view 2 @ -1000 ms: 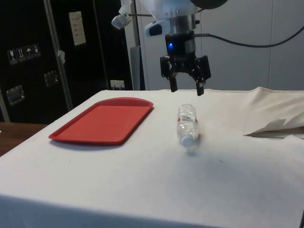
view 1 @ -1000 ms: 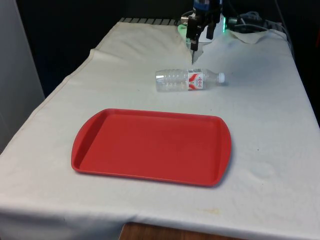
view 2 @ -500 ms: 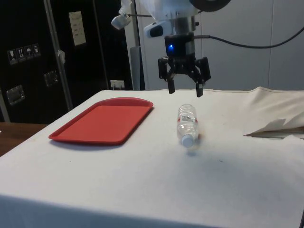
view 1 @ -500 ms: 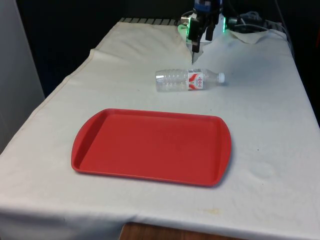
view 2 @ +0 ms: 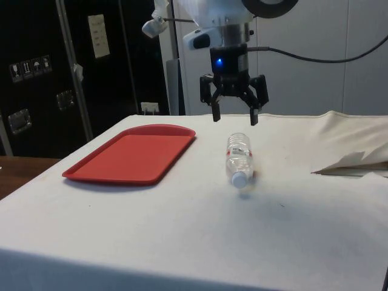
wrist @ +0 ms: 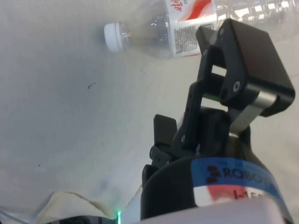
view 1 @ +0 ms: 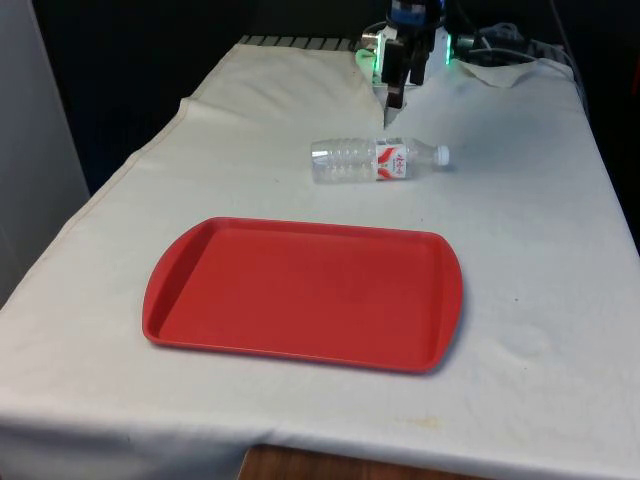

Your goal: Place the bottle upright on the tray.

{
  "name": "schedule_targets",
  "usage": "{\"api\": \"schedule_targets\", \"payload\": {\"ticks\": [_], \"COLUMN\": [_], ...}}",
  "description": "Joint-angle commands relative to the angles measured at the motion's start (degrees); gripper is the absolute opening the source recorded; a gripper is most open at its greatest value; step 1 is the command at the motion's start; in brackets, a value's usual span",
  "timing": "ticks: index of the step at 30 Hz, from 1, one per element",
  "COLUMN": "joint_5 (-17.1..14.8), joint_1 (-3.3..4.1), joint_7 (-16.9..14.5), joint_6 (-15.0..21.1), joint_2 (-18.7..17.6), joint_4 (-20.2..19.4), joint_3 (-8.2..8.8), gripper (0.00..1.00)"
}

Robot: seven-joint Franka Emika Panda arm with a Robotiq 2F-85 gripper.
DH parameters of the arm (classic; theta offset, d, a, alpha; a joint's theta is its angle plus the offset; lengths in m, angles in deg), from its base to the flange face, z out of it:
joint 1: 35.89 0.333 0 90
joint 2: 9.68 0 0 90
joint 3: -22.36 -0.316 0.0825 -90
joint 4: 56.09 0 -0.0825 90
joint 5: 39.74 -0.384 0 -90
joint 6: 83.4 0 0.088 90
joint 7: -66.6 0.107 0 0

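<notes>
Above the cloth at the far end of the table, I have the gripper hanging in the air with its two black fingers spread apart and nothing between them. On the front view it sits at about twelve o'clock from the bottle, clear of it. On the side view it is at twelve o'clock from the bottle as well.

That clear plastic bottle lies on its side on the white cloth. It has a red-and-white label and a white cap that points to three o'clock on the front view. In the wrist view the bottle lies flat; it looks empty to me, though I cannot be sure.

From the bottle, the red tray lies at about seven o'clock on the front view, well apart from it and flat on the cloth. On the side view the tray is at nine o'clock from the bottle.
</notes>
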Motion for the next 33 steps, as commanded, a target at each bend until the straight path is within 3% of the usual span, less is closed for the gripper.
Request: {"api": "schedule_targets", "payload": {"ticks": [1,33], "joint_5": [0.69,0.46], "joint_1": [-0.06,-0.11], "joint_7": [0.11,-7.91], "joint_6": [1.2,6.25], "joint_2": [-0.23,-1.38], "joint_4": [-0.23,-2.29], "joint_3": [-0.11,0.11], "gripper": [1.0,1.0]}}
